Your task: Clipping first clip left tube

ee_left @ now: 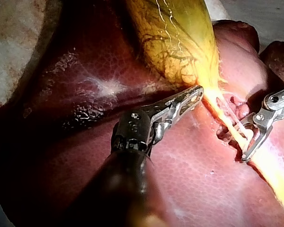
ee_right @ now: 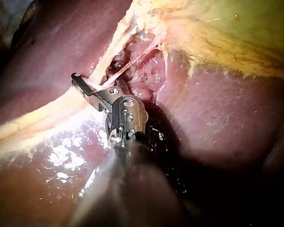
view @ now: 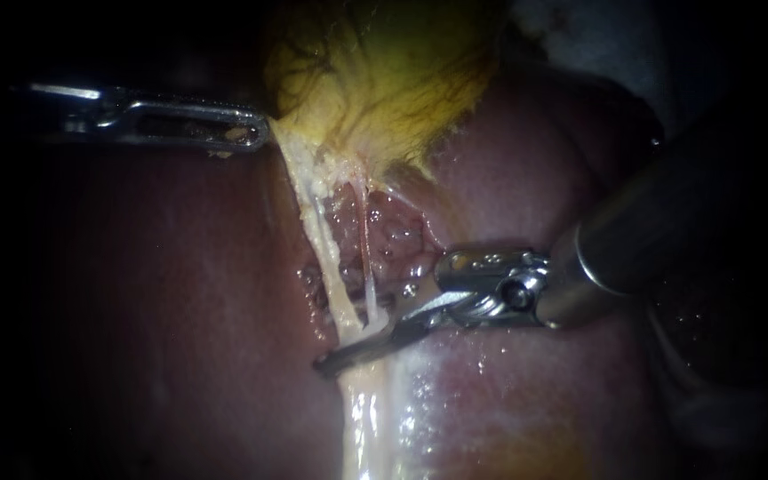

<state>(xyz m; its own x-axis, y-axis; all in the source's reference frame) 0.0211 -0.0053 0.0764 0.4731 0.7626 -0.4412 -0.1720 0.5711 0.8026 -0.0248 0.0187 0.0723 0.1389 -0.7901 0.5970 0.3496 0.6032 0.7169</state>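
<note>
The yellow-green gallbladder (view: 375, 80) lies at the top on the dark red liver (view: 162, 311). My left instrument (view: 255, 135) comes in from the left, and its jaws are shut on the gallbladder's lower edge, holding it taut. Two pale strands run down from there: the thick left tube (view: 317, 227) and a thin tube (view: 366, 240) to its right. My right instrument (view: 340, 347) reaches in from the right. Its jaws stand open astride the left tube, one in front of it and one behind. The left wrist view shows those jaws (ee_left: 246, 149) forked around the tube (ee_left: 227, 118).
Raw, wet, dissected tissue (view: 393, 236) lies between the tubes and the liver. A pale glistening band (view: 362, 418) runs on below the right instrument's jaws. The right instrument's thick shaft (view: 668, 231) fills the right side. In the right wrist view, the liver (ee_right: 217, 118) lies beside the instrument.
</note>
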